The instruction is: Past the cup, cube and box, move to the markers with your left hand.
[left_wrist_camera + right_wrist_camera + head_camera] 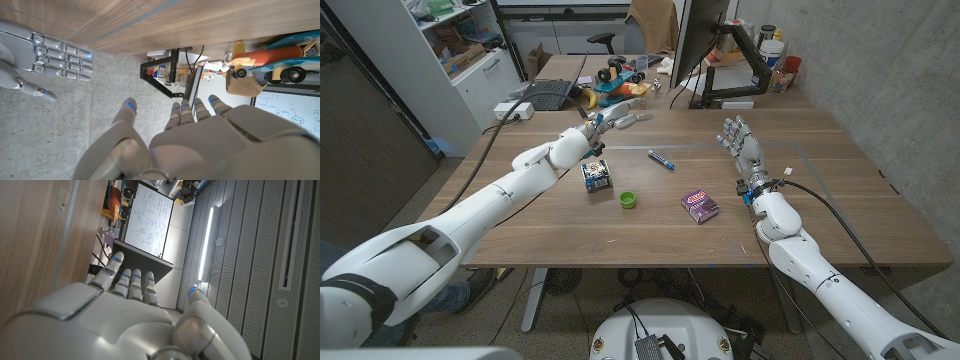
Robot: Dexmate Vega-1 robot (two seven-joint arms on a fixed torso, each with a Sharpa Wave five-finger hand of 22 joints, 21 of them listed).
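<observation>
Two arms reach over my wooden table (620,235). My left hand (617,118) hangs past the cube (596,175), fingers spread and holding nothing, far side of the table. My right hand (743,146) stands apart, fingers spread, empty. I see the box (700,205) near the green cup (628,199); one blue marker (661,159) lies between the hands.

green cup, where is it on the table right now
In the head view the green cup stands near the table's middle, between the patterned cube on its left and the purple box on its right, nearer than the blue marker.
</observation>
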